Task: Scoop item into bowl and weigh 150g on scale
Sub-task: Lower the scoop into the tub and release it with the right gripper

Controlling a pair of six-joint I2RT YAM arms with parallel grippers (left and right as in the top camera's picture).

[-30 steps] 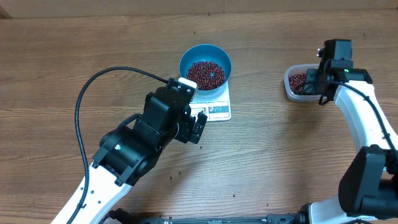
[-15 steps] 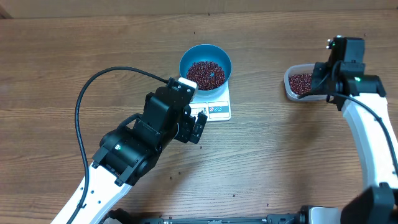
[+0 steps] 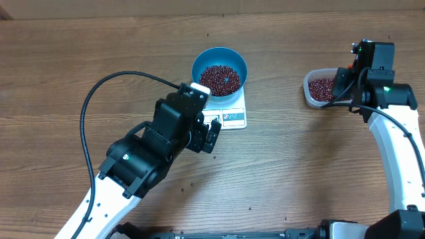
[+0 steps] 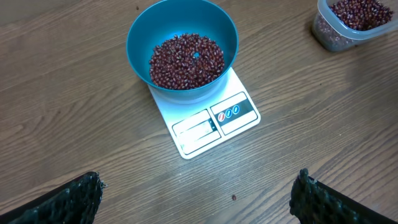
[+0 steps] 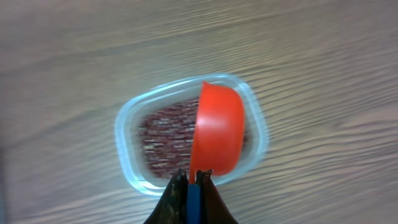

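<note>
the right pincer point(image 5: 191, 186) is shut on an orange scoop point(image 5: 216, 127) by its blue handle. the cup is held just above the clear tub point(image 5: 127, 124) of red beans point(image 5: 161, 137), toward the right edge of the table point(image 3: 299, 172), with its long axis running away from the wrist. the blue bowl point(image 4: 180, 18), part filled, sits on the white scale point(image 4: 211, 121) well to the left (the left pincer point(image 4: 198, 198), nearer it, is spread wide and empty). the scoop is shown clearly only from the right wrist, and its load cannot be told.
</note>
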